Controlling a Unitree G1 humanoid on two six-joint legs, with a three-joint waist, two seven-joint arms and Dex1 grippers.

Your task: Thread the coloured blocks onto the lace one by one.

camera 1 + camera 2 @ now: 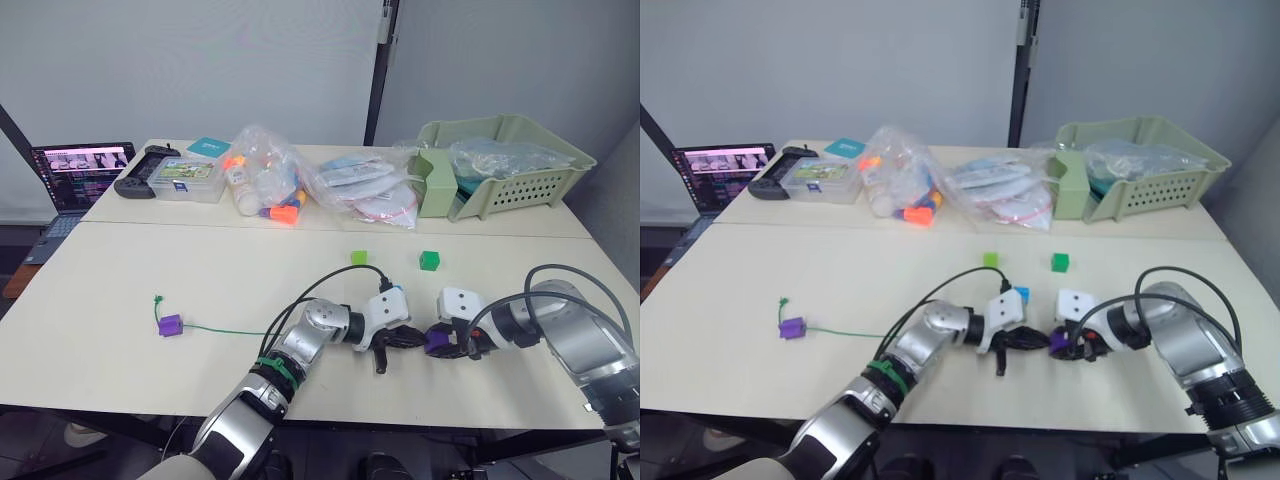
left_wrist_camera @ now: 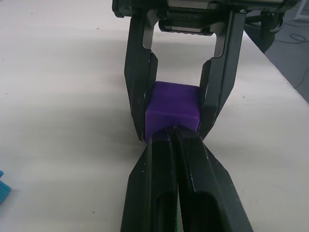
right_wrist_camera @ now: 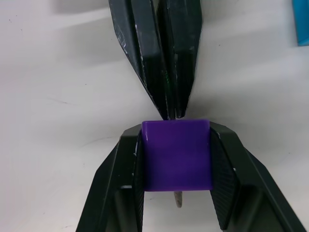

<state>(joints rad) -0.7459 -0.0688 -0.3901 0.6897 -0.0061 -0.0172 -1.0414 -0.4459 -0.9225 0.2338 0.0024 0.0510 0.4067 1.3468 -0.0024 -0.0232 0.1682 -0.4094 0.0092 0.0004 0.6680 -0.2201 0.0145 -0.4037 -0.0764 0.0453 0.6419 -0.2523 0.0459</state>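
Two grippers tip to tip: right gripper (image 3: 176, 159) clamping purple block (image 3: 176, 154) just above table (image 1: 150, 270); left gripper (image 3: 170, 113) pinched shut, probably on lace (image 1: 225, 329), aimed at block face.

No text, label, brand, number or sign can be read. The open black laptop (image 1: 78, 175) at the far left edge of the pale table (image 1: 150, 270) shows a lit screen, and the clear plastic box (image 1: 186, 180) beside it carries a printed label, both too small to make out.
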